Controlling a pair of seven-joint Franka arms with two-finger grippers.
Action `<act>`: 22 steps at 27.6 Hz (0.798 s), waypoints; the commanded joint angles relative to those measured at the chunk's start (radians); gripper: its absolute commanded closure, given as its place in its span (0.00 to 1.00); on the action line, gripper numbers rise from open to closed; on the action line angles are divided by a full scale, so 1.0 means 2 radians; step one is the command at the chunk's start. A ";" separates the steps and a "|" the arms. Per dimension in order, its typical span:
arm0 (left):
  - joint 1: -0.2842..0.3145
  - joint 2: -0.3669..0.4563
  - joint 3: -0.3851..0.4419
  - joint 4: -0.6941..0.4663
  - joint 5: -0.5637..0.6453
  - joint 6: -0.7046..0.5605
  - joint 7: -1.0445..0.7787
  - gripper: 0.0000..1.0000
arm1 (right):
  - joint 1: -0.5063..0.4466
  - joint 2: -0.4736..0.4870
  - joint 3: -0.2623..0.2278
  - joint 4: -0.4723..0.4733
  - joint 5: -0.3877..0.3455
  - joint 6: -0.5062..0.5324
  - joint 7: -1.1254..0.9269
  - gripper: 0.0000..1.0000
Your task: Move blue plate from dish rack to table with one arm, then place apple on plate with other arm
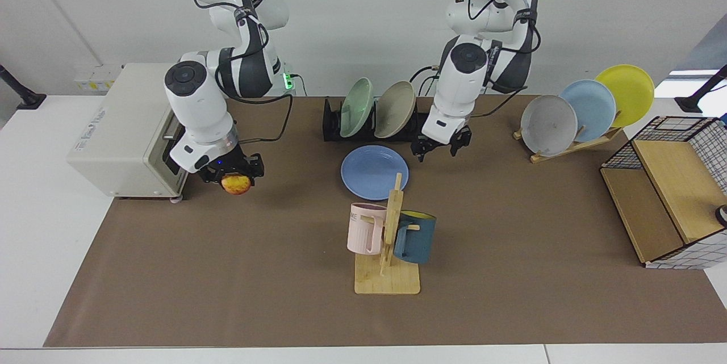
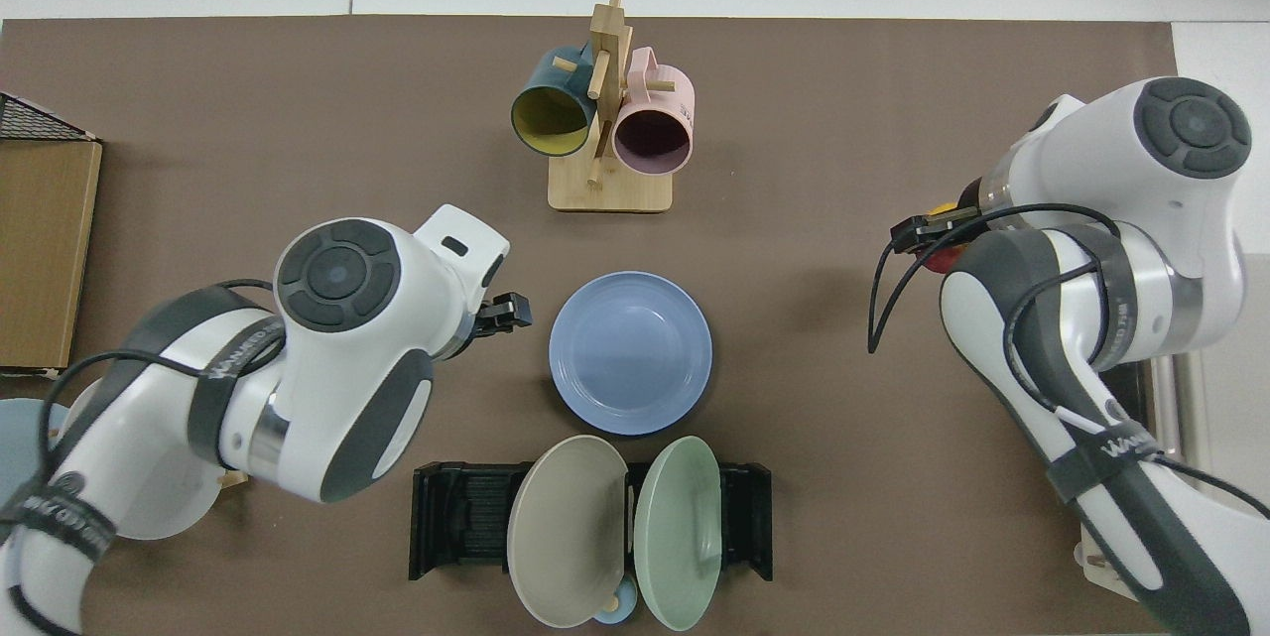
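White arms (image 1: 199,108) — grey joints, black cables, perhaps lettered bands.

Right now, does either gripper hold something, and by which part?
The right gripper holds the apple from above, fingers on its opposite sides, above the table. The left gripper is open and holds nothing, beside the blue plate.
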 commanded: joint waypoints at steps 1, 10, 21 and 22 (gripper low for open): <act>0.003 -0.069 0.042 0.002 0.010 -0.073 0.063 0.00 | 0.028 -0.008 0.002 -0.003 -0.009 -0.010 0.059 1.00; 0.065 -0.086 0.091 0.086 0.005 -0.216 0.254 0.00 | 0.120 -0.009 0.002 -0.001 -0.005 -0.014 0.156 1.00; 0.072 -0.104 0.122 0.092 0.008 -0.204 0.310 0.00 | 0.219 0.018 0.002 0.015 0.000 -0.004 0.307 1.00; 0.072 -0.104 0.122 0.092 0.005 -0.204 0.309 0.00 | 0.228 0.027 0.002 0.019 -0.001 -0.005 0.320 1.00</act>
